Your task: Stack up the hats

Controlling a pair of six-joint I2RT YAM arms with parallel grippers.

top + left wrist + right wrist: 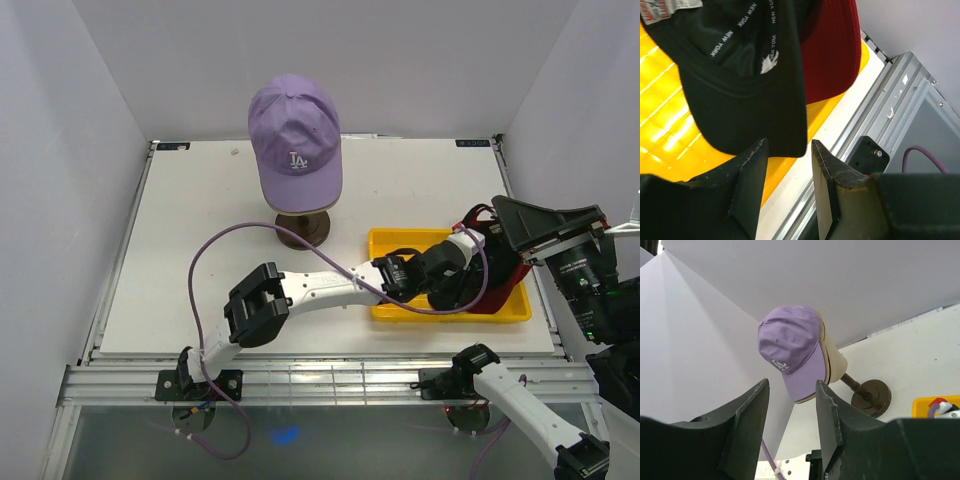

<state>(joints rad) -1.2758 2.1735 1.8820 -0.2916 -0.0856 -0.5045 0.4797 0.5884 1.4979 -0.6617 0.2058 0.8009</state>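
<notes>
A white tabletop (200, 250) carries a yellow tray (385, 240) at its right front, where a black cap (740, 85) overlaps a red cap (832, 50), and a mannequin head (832, 362) at the back wearing a lavender cap (296, 140). The left arm (320, 288) reaches into the tray, its jaws parted and gripping nothing, the black cap's brim edge just at their tips. The right arm (520, 392) holds its jaws open and empty, well apart from the lavender cap they face.

Lavender cap (295, 140), black cap (740, 75), red cap (832, 50), yellow tray (385, 243).
</notes>
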